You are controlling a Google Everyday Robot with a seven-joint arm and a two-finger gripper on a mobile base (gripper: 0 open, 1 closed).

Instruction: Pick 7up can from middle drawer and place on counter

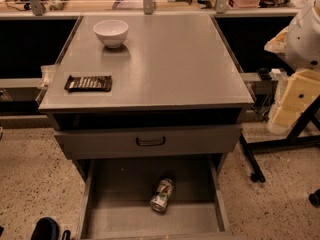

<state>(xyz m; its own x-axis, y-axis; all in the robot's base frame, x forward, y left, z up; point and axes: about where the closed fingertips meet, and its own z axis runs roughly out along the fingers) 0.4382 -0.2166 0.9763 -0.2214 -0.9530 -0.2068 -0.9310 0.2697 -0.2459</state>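
Cabinet in grey metal stands before me on a speckled floor (30, 174); its flat top, the counter (170, 64), carries a white bowl (110, 32) towards the back left and a dark chocolate bar wrapper (88, 83) lying flat near the front left edge, the two well apart; under the top runs a dark gap, and below that a closed drawer front (95, 143) with a dark handle (150, 141) at its middle; lower down the middle drawer (120, 216) is pulled out towards me, its plain floor and low side walls in full sight; the 7up can (162, 195) lies on its side on that floor, a little right of centre, one silver end pointing to the front and slightly left, touching neither wall; behind the cabinet a pale bench (100, 1) holds clutter I cannot make out; at the far right edge a white rounded shell (305, 31) hangs above some pale yellow blocks (299, 91), beside a black frame leg (252, 164) on the floor; a dark rounded shape (45, 229) sits in the bottom left corner, and what it is I cannot tell; the pale yellow blocks under the white shell are the fingers of the gripper, and they are spread open.
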